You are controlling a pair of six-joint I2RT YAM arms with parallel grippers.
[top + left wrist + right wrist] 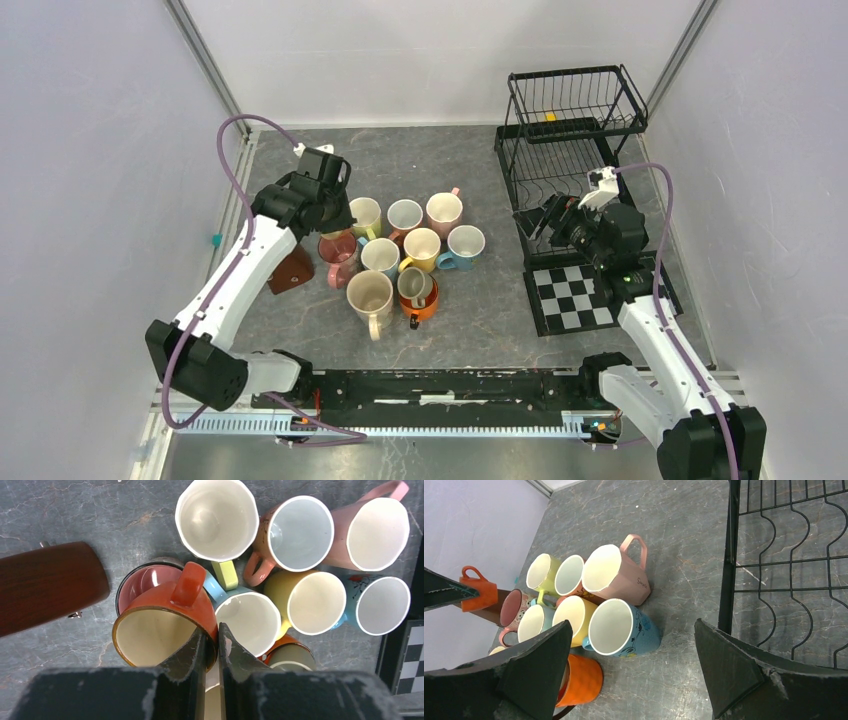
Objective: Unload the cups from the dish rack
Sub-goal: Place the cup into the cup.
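Cups [421, 248] stand rim-up in a tight cluster on the grey tabletop, left of the dish rack [563, 71] and well apart from it. One more, an orange mug [160, 630], hangs over the cluster's far-from-rack edge. The left gripper [212, 635] pinches its rim wall, one finger inside and one outside. This mug is tilted, handle away from the wrist, directly above a pink-lined mug [145, 580] and just beside a brown wooden object [47, 587].

The right gripper [632, 630] hovers at the rack's lower tier with its jaws spread wide and nothing between them.

Both tiers look bare of mugs, though the right arm hides part of the lower one, so that is likely rather than certain. The step in hand appears to be placing the last cup. The next move calls for stacking the orange mug on the pink-lined mug right below it. For that it needs levelling, lowering and releasing.
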